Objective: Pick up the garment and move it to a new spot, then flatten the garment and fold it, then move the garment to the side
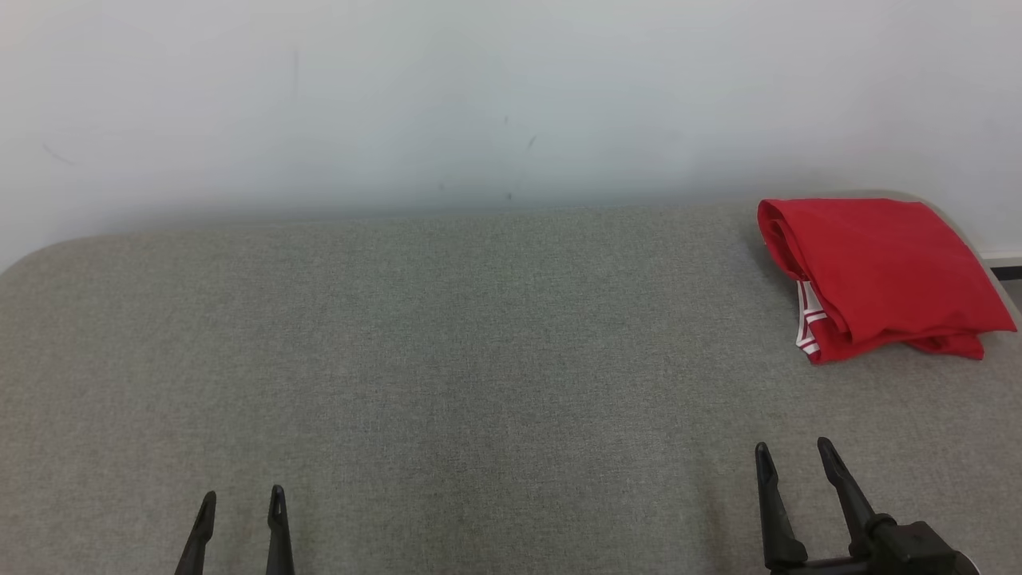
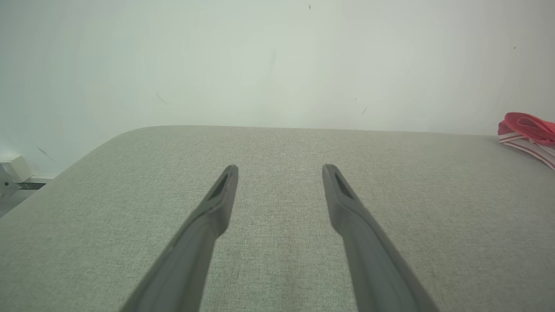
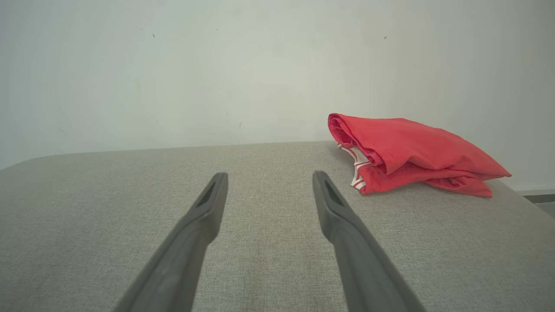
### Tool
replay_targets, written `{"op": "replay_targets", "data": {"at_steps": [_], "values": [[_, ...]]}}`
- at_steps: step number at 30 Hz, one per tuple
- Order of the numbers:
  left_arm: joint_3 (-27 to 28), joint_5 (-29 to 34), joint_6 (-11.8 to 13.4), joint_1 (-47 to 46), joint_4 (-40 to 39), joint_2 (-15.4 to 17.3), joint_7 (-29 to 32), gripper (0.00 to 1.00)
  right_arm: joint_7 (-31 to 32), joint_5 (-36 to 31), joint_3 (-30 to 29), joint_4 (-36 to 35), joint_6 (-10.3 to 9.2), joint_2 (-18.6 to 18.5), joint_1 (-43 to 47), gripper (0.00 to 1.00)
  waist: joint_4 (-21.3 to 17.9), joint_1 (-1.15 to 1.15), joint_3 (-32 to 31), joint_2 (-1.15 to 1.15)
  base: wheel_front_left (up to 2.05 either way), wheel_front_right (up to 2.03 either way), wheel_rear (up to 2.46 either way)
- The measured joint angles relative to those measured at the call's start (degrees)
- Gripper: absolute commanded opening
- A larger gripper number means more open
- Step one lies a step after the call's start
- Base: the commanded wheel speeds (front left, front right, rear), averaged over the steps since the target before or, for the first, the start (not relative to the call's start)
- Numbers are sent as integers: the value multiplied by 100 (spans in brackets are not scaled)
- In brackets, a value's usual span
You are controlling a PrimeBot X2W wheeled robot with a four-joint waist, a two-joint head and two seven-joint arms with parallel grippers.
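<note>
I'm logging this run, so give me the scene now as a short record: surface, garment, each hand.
surface: grey fabric-covered table, pale wall behind
garment: red with white-striped trim, loosely folded, at the table's far right corner
left hand: open, empty, low left over the table
right hand: open, empty, nearer than the garment, not touching it

A grey fabric surface (image 1: 447, 335) with rounded corners spreads beneath and ahead of the left claw (image 2: 281, 168) and the right claw (image 3: 269, 174). Beyond both claws rises a pale wall (image 1: 479, 96) with faint scuffs and a few dark specks. Far to the left claw's left, past the surface's edge, sits a small white box (image 2: 15, 168). Far to the right claw's right runs a skirting strip (image 3: 537, 190).
</note>
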Motion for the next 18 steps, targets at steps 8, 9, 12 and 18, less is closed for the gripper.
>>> {"op": "replay_targets", "data": {"at_steps": [8, 9, 12, 18], "values": [[-24, -45, 36, 0, 4, 0, 0, 100, -1, 15, 8, 19, 0, 1, -14, 100, -3, 0, 14, 0, 0, 0, 0], [-24, -53, 36, 0, 5, 0, 0, 100, 0, 14, 8, 22, 0, 1, -19, 100, -3, 0, 16, 0, 0, 0, 0], [-29, -77, 37, 0, 7, 0, 0, 100, -1, 14, 3, 27, 0, 0, -20, 100, -3, 0, 21, 0, 0, 0, 0], [-46, -83, 34, 0, 69, -7, 3, 0, 1, 14, 10, 85, 0, 1, 7, 0, 1, 0, 30, 0, 0, 0, 0]]}}
